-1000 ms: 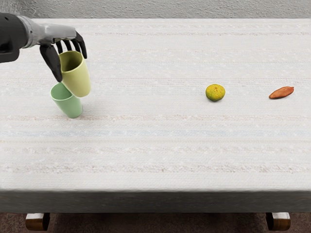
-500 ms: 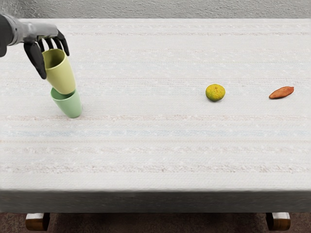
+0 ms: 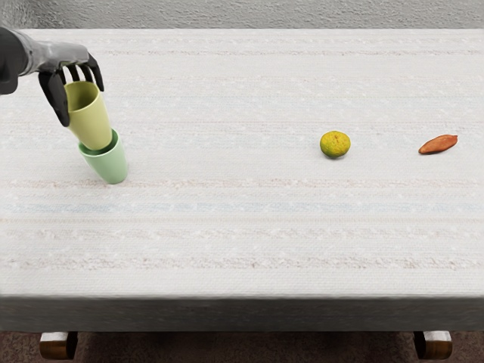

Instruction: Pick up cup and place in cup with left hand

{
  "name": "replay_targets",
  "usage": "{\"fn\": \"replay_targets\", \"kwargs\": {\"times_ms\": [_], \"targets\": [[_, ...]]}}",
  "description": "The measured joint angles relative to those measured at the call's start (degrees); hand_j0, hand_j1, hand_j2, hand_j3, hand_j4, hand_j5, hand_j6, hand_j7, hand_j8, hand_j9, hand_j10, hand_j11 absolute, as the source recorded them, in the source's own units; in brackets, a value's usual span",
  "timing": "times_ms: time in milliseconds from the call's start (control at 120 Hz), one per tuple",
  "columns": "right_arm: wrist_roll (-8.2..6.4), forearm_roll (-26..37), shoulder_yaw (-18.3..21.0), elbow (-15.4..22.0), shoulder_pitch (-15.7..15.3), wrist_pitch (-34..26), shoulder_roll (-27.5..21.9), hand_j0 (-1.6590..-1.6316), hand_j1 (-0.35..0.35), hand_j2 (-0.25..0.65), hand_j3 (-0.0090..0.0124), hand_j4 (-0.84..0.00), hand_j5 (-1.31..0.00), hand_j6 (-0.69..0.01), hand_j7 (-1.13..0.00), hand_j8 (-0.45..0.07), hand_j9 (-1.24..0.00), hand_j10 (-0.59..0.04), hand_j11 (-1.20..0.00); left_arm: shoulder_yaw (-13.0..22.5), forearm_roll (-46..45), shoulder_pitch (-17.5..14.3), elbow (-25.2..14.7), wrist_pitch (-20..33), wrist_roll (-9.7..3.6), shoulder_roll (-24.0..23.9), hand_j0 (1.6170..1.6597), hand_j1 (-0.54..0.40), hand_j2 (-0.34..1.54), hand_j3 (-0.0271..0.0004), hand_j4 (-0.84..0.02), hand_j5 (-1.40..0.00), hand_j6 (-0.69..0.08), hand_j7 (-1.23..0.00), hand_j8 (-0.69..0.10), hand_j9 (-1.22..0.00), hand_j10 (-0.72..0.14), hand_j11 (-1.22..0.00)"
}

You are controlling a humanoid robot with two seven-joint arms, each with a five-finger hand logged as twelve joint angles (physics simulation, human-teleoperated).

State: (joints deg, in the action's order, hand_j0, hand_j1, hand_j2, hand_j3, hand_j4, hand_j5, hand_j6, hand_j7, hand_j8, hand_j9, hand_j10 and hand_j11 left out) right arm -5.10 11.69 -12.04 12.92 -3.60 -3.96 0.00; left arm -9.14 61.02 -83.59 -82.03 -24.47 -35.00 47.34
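Over the green cup's (image 3: 106,162) mouth, I'm gripping the yellow cup (image 3: 91,119) near its rim with my left hand (image 3: 74,85), keeping its base free to slot inside!

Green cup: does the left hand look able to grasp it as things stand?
Probably not: the left hand grips the yellow cup, whose base covers much of the mouth of the green cup.

Left on the table (image 3: 227,227), upper cup (image 3: 90,121) at the mouth of lower cup (image 3: 108,164)! Citrus (image 3: 335,144) to their right, yam (image 3: 439,144) farther right.
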Motion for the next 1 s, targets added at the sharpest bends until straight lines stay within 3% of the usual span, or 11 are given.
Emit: {"fn": "replay_targets", "kwargs": {"times_ms": [367,517,625,775,1000], "targets": [[0.00,0.0,0.0,0.0,0.3,0.0,0.0,-1.6581,-0.316,-0.006,0.0000,-0.027,-0.04,-0.027,-0.04,-0.027,-0.04,-0.027,-0.04,0.0,2.0,2.4,1.1,0.1,0.00,-1.3,1.6573,-0.138,0.21,0.0000,-0.455,-0.62,-0.339,-0.61,-0.356,-0.61,-0.465,-0.61],[0.00,0.0,0.0,0.0,0.3,0.0,0.0,-1.6581,-0.316,-0.006,0.0000,-0.027,-0.04,-0.027,-0.04,-0.027,-0.04,-0.027,-0.04,-0.1,1.8,3.0,0.9,0.6,0.00,-1.6,1.6577,0.083,0.11,0.0000,-0.248,-0.33,-0.194,-0.33,-0.201,-0.33,-0.253,-0.33],[0.00,0.0,0.0,0.0,0.3,0.0,0.0,-1.6581,-0.316,-0.006,0.0000,-0.027,-0.04,-0.027,-0.04,-0.027,-0.04,-0.027,-0.04,-0.2,1.0,3.2,0.6,0.7,0.00,-1.6,1.6578,0.193,0.06,0.0000,-0.148,-0.20,-0.117,-0.19,-0.121,-0.19,-0.151,-0.19],[0.01,0.0,-0.1,0.0,0.3,0.0,0.0,-1.6581,-0.316,-0.006,0.0000,-0.027,-0.04,-0.027,-0.04,-0.027,-0.04,-0.027,-0.04,-0.8,-4.3,1.5,0.5,0.5,0.00,-2.6,1.6579,0.275,0.03,0.0000,-0.075,-0.09,-0.060,-0.09,-0.062,-0.09,-0.075,-0.09],[0.01,0.0,0.0,0.0,0.3,0.0,0.0,-1.6581,-0.316,-0.006,0.0000,-0.027,-0.04,-0.027,-0.04,-0.027,-0.04,-0.027,-0.04,-2.6,-24.8,-0.4,0.0,0.1,0.00,-11.0,1.6580,0.325,0.01,0.0000,-0.027,-0.03,-0.023,-0.03,-0.023,-0.03,-0.027,-0.03]]}}
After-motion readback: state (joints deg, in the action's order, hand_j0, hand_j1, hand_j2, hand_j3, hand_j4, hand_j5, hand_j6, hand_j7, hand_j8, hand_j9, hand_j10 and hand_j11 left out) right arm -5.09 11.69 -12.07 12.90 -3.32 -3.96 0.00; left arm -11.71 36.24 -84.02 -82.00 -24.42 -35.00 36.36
